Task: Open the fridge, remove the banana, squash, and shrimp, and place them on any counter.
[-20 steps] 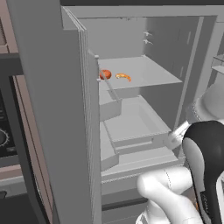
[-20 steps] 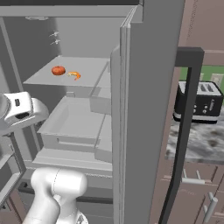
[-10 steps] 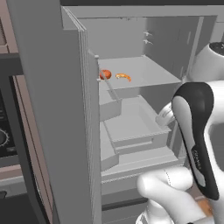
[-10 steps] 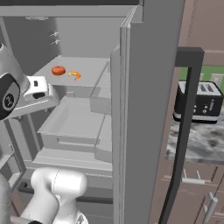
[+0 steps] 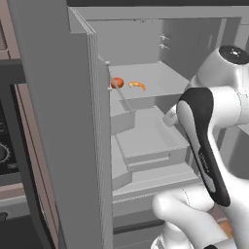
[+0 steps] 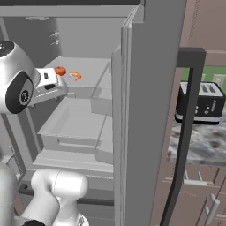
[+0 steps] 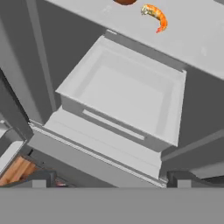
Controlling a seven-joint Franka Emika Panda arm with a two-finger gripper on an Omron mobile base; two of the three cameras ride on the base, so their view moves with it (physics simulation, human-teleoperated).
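The fridge [image 5: 63,121] is seen w/ both doors swung open. The gripper [image 7: 109,186] is held in front of it, jaws spread wide, nothing gripped. Below the shelf, 1 open grey drawer [image 7: 127,94] is seen. Further back, on the shelf [image 5: 155,78], 1 orange shrimp [image 7: 154,16] is laid curled, long axis across the shelf, just beside 1 round red-orange thing [image 5: 116,83]. Off to the right, 1 black toaster [image 6: 200,103] is set on the counter [image 6: 198,143].

The arm [image 5: 206,131] has swung up from low in front of the open fridge [image 5: 146,121] over the past second, its wrist [image 6: 42,86] now raised level with the shelf [image 5: 151,80] holding the shrimp [image 5: 137,85], reaching toward the interior above the drawer [image 7: 127,92].
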